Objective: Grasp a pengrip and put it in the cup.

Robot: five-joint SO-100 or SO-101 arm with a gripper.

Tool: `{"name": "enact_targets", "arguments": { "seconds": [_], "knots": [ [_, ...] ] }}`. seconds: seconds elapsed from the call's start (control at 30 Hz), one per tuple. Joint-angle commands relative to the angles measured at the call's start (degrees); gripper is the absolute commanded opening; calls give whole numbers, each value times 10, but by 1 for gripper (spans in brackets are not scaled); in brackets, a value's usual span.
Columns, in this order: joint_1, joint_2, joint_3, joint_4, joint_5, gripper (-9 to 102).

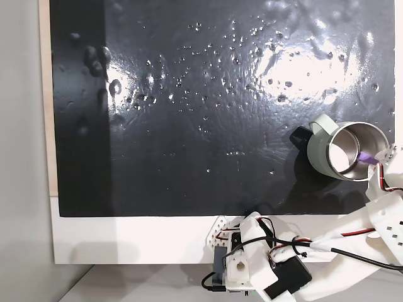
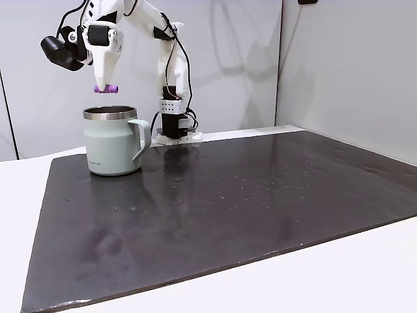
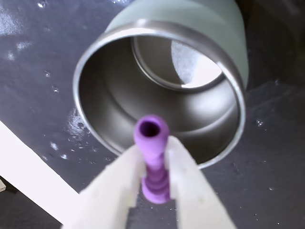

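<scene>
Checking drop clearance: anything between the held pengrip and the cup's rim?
Nothing. In a fixed view the pengrip, pinched in the gripper, hangs above the cup with bare air between. The wrist view shows it over the open mouth.

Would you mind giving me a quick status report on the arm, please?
Gripper shut on pengrip, held above cup. Pengrip sits over the cup's open mouth, not yet released. Cup upright on black mat; nothing in the way.
</scene>
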Motion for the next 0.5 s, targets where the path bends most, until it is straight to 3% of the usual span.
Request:
{"name": "enact_targets", "arguments": {
  "seconds": [0.0,0.1,0.47],
  "knots": [
    [5,2,-36,-4,-3,36],
    [4,2,-36,-4,-2,45],
    [4,2,-36,-3,-3,45]
  ]
}}
